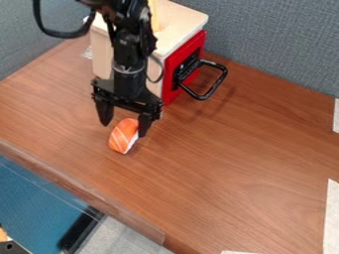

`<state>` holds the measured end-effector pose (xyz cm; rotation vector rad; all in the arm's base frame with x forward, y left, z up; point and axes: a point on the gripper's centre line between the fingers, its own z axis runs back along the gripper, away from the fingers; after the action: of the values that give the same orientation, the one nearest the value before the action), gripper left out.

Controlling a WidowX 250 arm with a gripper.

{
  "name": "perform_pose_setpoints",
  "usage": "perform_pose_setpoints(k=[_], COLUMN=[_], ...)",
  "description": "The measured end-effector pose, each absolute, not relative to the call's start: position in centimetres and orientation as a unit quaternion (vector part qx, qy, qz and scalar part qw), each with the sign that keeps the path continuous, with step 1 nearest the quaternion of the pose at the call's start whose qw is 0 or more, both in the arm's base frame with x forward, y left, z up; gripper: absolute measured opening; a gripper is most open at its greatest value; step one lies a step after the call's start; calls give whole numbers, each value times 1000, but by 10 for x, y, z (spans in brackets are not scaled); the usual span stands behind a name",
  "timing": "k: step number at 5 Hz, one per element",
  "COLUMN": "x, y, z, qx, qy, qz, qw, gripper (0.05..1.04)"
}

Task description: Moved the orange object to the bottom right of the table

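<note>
Okay, orange object (124,135) is lying on the tabletop (225,154), well off the bottom right. Gripper (124,130) is right over it, spread wide: one finger (143,128) sits at its right side (touching or just beside, can't tell), other finger (105,113) is apart from it, so no grip. Reads as the pickup step: centre, close, lift, carry to bottom right. Behind: red-fronted box (185,52), then grey partition (271,44)

Brown wood table (218,173), orange object (123,136) on its surface, oven (183,57) standing behind, white strips (331,218) at view's right.
</note>
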<state>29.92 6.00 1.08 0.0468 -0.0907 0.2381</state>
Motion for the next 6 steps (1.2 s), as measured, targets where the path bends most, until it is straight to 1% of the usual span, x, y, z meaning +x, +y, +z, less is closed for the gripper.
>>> perform_pose_setpoints(k=[1, 2, 3, 4, 5, 6], x=[297, 295, 287, 292, 293, 298], y=[62, 64, 52, 40, 23, -9], z=[3, -8, -6, 17, 29, 36], qx=[25, 34, 39, 38, 24, -1], qy=[-40, -29, -27, -55, -61, -67], qz=[114, 112, 119, 136, 143, 120], qw=[992, 993, 992, 988, 988, 990], gripper=[1000, 945, 668, 577, 576, 577])
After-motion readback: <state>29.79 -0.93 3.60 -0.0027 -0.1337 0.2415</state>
